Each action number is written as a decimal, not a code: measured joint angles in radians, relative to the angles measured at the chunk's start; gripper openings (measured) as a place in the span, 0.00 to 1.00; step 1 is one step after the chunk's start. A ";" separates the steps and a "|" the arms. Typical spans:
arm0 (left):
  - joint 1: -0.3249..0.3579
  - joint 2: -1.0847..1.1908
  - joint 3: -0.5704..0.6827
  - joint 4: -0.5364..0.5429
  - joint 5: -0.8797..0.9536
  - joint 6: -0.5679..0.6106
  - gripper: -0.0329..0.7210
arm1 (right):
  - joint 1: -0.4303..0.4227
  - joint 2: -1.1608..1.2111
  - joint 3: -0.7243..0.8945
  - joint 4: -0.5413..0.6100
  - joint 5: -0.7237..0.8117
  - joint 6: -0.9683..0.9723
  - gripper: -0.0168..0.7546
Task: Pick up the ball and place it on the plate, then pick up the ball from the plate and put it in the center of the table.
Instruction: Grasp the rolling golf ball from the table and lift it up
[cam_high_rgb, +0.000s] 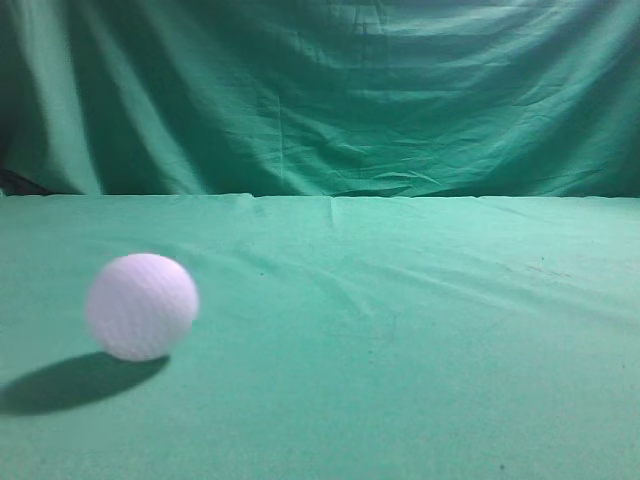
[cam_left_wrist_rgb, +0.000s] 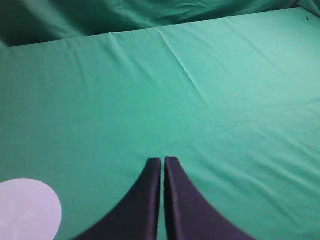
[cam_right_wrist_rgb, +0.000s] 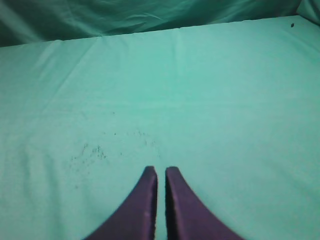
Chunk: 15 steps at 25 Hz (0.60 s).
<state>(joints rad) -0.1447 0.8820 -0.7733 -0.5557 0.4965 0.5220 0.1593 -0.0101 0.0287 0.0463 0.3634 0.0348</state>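
A wide flat table (cam_high_rgb: 420, 330) covered in slightly wrinkled green cloth fills the lower part of the exterior view, with soft creases running across it. Behind its far edge hangs a darker green draped cloth backdrop (cam_high_rgb: 330, 90), folded and shadowed towards the left.

No arm shows in the exterior view. In the left wrist view the left gripper (cam_left_wrist_rgb: 163, 161), with two black curved fingers, hangs above the cloth with its tips pressed almost together, only a thin slit between them and nothing held. In the right wrist view the right gripper (cam_right_wrist_rgb: 161, 171) looks the same: dark fingers drawn close, a narrow gap, nothing between them, above a patch of cloth with faint dark specks (cam_right_wrist_rgb: 90, 155).

The small white dimpled golf ball (cam_high_rgb: 141, 306) rests on the table at the left of the exterior view, casting a shadow to its left. Being round, it shows no long axis or facing. A pale round shape (cam_left_wrist_rgb: 27, 209) sits at the lower left corner of the left wrist view, beside the left gripper's fingers and apart from them; whether it is the ball I cannot tell.
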 joint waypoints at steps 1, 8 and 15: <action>0.000 -0.037 0.036 0.003 -0.009 0.000 0.04 | 0.000 0.000 0.000 0.018 -0.019 0.000 0.08; 0.000 -0.313 0.223 0.076 -0.028 0.002 0.04 | 0.000 0.000 0.000 0.136 -0.294 0.000 0.08; 0.000 -0.406 0.278 0.150 0.041 0.000 0.04 | 0.000 0.035 -0.197 0.139 -0.161 -0.073 0.08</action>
<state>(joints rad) -0.1447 0.4756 -0.4950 -0.4054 0.5371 0.5220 0.1593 0.0249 -0.1684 0.1856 0.2026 -0.0384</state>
